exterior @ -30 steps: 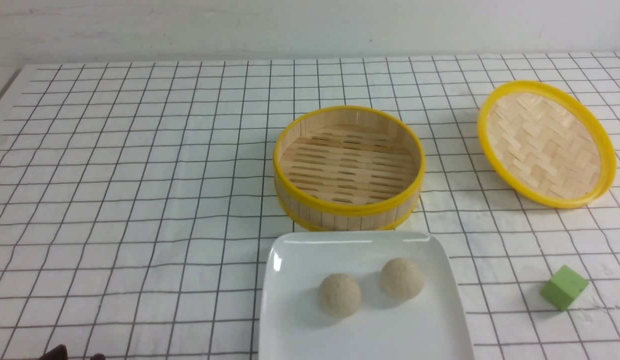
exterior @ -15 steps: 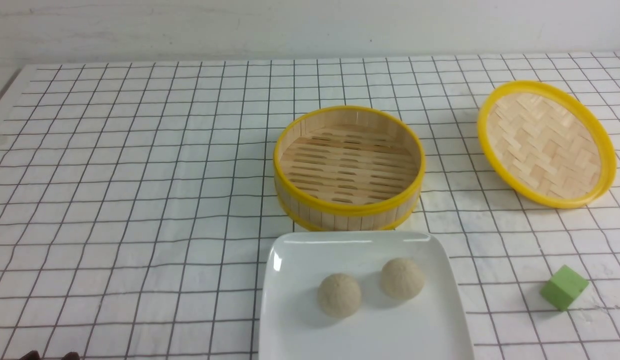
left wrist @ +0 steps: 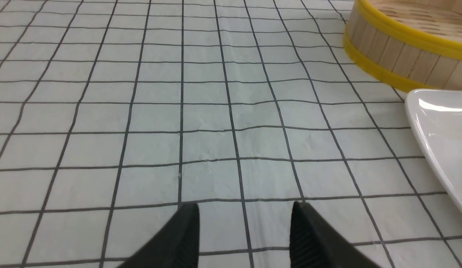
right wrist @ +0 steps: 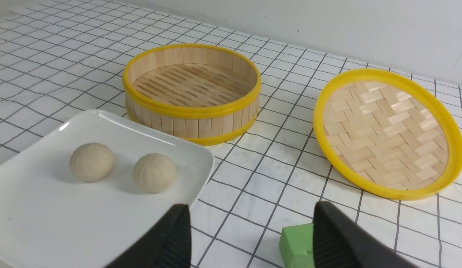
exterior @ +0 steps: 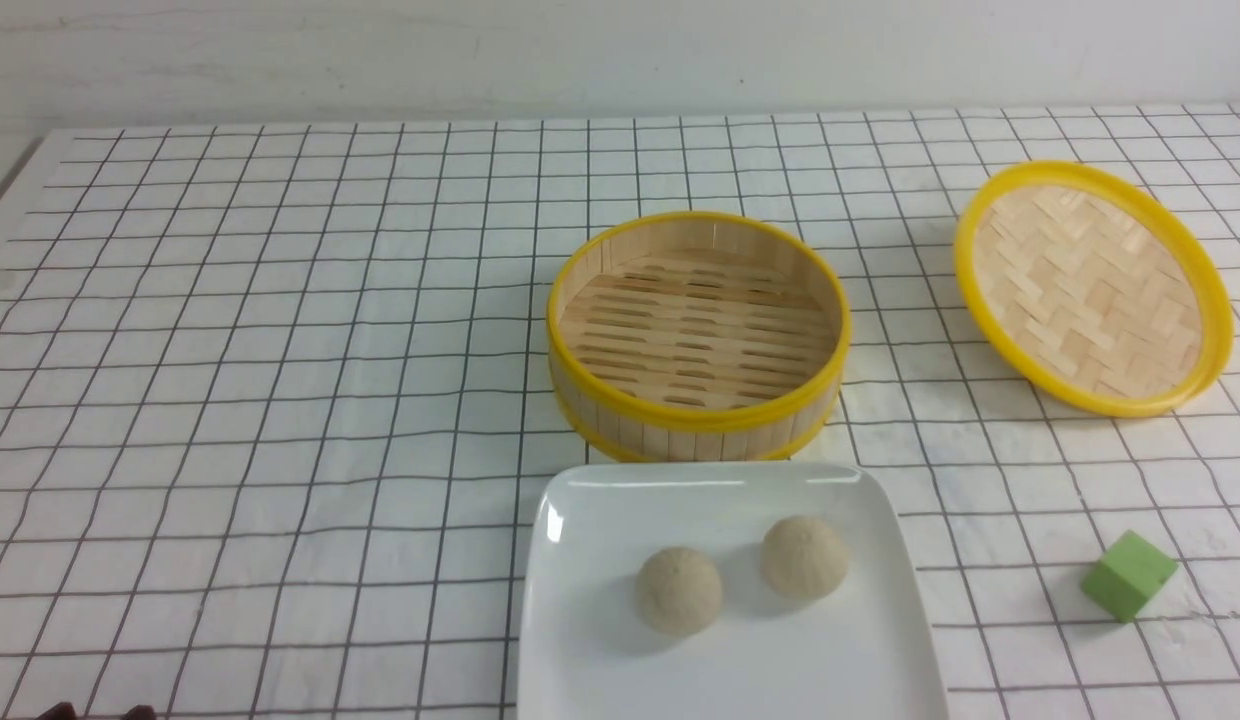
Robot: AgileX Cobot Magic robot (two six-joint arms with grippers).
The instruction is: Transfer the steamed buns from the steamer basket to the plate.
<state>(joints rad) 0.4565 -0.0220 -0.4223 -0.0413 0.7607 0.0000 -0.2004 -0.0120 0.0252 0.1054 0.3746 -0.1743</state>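
Front view: both buns (exterior: 679, 590) sit on the plate (exterior: 600, 500) at 6 o'clock from the empty basket (exterior: 696, 420), looking light and squashable, best pinched gently across their middles, while left end effector (left wrist: 244, 227) and right end effector (right wrist: 251, 230) gape, holding nothing.

Left gripper (left wrist: 244, 230) and right gripper (right wrist: 249, 234), jaws apart, empty.

I'm seeing matt, finely ribbed dough buns (right wrist: 92, 162) lying on a glossy white ceramic plate (right wrist: 37, 219), slatted bamboo basket (right wrist: 192, 93) wearing smooth yellow rims, woven bamboo lid (right wrist: 387, 130), wrinkling gridded tablecloth (exterior: 280, 400)
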